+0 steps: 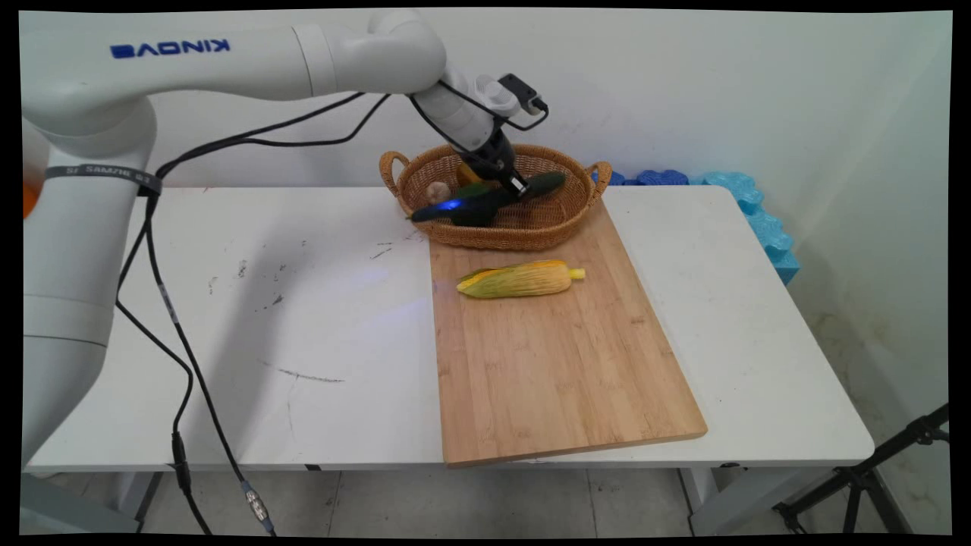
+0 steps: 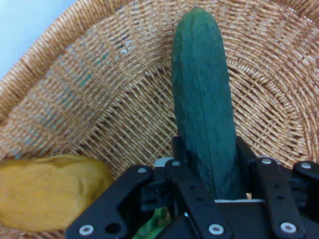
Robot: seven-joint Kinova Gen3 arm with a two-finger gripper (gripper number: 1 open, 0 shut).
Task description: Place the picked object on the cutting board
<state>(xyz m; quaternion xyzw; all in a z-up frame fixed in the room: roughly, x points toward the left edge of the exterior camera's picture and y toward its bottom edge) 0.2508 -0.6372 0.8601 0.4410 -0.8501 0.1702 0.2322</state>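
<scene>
Pincer (image 2: 212, 174) clamped on cucumber (image 2: 202, 89) over basket (image 2: 99, 99), fingertips hidden, yellow item (image 2: 47, 191) cut off.

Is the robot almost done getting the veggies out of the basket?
Not yet, by the look of it. The corn already lies on the wooden board. The gripper is shut on the cucumber, which is above the basket, not on the board. A yellow-orange thing and another pale item sit in the basket, untouched.
</scene>
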